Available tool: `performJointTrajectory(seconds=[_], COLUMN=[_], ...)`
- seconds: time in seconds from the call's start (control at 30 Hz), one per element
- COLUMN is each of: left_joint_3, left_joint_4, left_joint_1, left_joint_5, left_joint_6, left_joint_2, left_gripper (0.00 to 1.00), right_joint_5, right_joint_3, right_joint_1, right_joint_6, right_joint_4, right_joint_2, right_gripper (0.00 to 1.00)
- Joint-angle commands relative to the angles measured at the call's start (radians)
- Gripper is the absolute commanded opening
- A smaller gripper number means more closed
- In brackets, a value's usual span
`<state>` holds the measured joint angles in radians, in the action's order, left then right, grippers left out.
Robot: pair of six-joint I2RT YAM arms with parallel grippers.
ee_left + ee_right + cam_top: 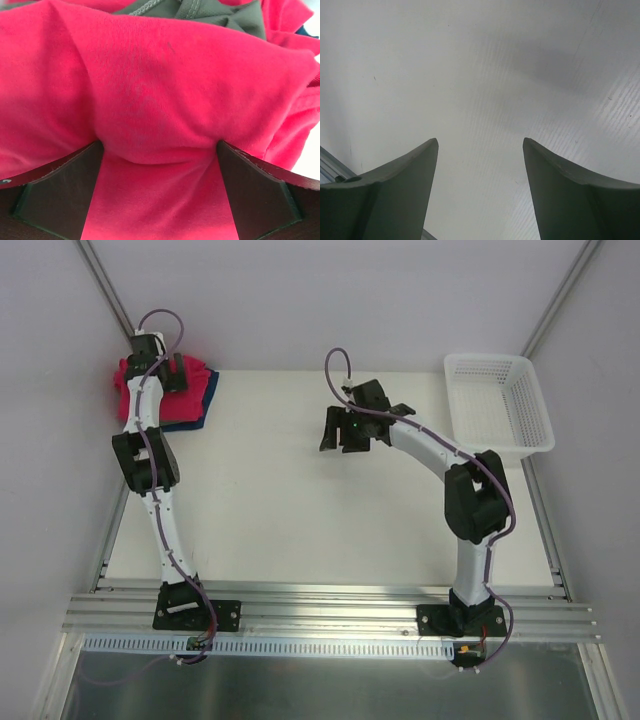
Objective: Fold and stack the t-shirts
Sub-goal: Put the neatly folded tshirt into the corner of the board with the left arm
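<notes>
The crimson-red t-shirt (127, 377) lies bunched on top of a pile at the table's far left corner. A dark blue shirt (202, 402) shows under it. In the left wrist view the red cloth (160, 90) fills the frame, with a grey-green shirt (200, 12) at the top edge. My left gripper (172, 375) is open, jaws wide apart and pressed down into the red cloth (160, 147), which bulges between them. My right gripper (337, 430) is open and empty above the bare white table (480, 145), away from the pile.
A white lattice basket (488, 359) stands at the far right corner, with nothing showing inside. The white table (300, 510) spreads between the arms. Grey walls close in at left, back and right. An aluminium rail runs along the near edge.
</notes>
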<state>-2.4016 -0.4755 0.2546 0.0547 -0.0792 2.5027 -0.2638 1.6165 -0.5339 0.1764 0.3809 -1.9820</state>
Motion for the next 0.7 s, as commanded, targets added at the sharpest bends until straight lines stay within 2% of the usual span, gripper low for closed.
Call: performJointTrajectory(seconds=[0.0,0.13,0.23,0.4,0.53,0.6,0.63,0.67], left_joint_3=[-0.065,-0.099,-0.125,-0.142,-0.076,-0.006,0.037,0.129], left_joint_4=[-0.002,0.005,0.008,0.012,0.017,0.015,0.017,0.020], left_joint_1=[-0.011,-0.029,-0.064,-0.106,-0.129,-0.150,-0.185,-0.210], left_joint_5=[-0.026,0.016,0.112,0.123,0.024,-0.117,-0.148,-0.173], left_joint_6=[0.033,0.019,0.036,0.065,0.127,0.154,0.163,0.176], left_joint_2=[0.027,0.036,-0.042,-0.278,-0.445,-0.522,-0.557,-0.621], left_gripper=[0.99,0.99,0.99,0.99,0.99,0.99,0.99,0.99], right_joint_5=[0.015,0.021,0.029,0.067,0.113,0.141,0.155,0.181], right_joint_3=[-0.024,-0.029,0.012,0.114,0.129,0.137,0.163,0.166], right_joint_1=[0.008,0.009,0.012,0.011,0.014,0.014,0.014,0.014], right_joint_6=[-0.012,-0.017,-0.057,-0.210,-0.308,-0.351,-0.404,-0.428], right_joint_4=[0.001,-0.002,-0.005,0.024,0.104,0.150,0.215,0.234], right_joint_2=[0.087,0.092,0.103,0.163,0.222,0.251,0.262,0.275], right_gripper=[0.73,0.74,0.74,0.75,0.76,0.79,0.81,0.88])
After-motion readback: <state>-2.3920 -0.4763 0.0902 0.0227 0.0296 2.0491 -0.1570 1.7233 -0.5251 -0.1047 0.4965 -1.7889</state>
